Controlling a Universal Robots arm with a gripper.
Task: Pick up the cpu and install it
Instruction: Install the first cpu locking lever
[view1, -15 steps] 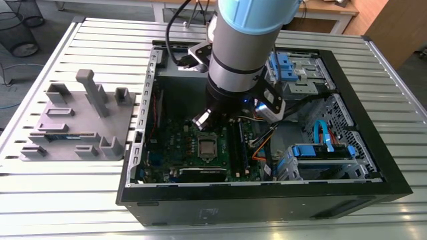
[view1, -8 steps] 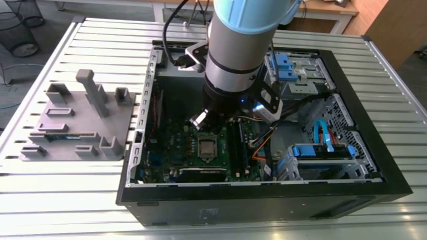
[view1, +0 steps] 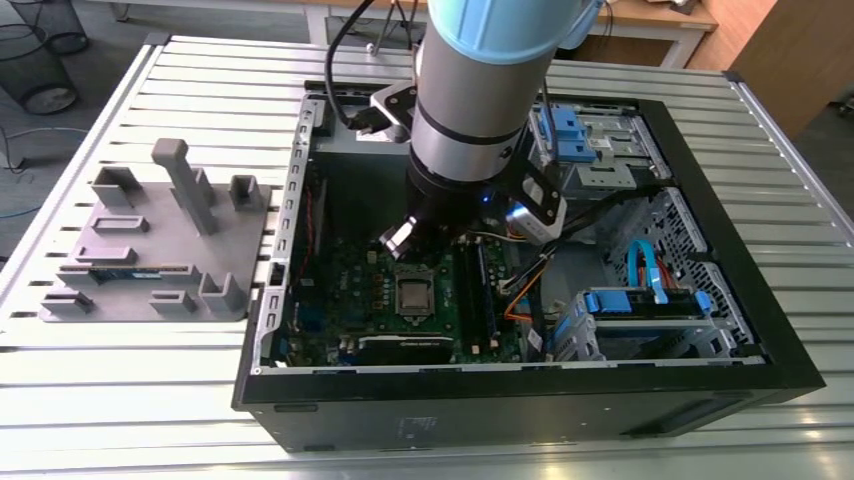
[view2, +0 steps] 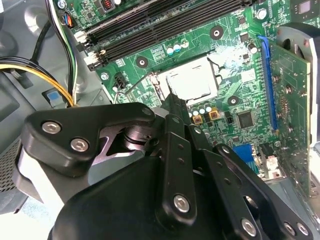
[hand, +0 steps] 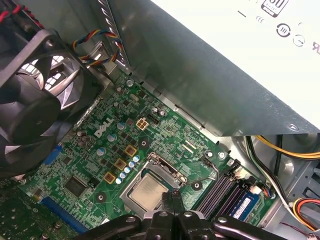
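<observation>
Exterior view: my smooth grey cylindrical arm (view1: 467, 110) hangs over the open black case (view1: 747, 330). One small square cpu (view1: 414, 293), dull silver, lies flat on the green motherboard (view1: 360, 275).

Second wrist view: the matt black gripper (view2: 171, 100) has its two slim fingers pressed together, holding nothing. The shiny cpu (view2: 192, 82) sits just beyond their tips.

First wrist view: the gripper (hand: 173, 194) fingers meet. The cpu (hand: 147, 192) lies just beside the tips, and one black bladed fan (hand: 30, 95) is well apart.
</observation>
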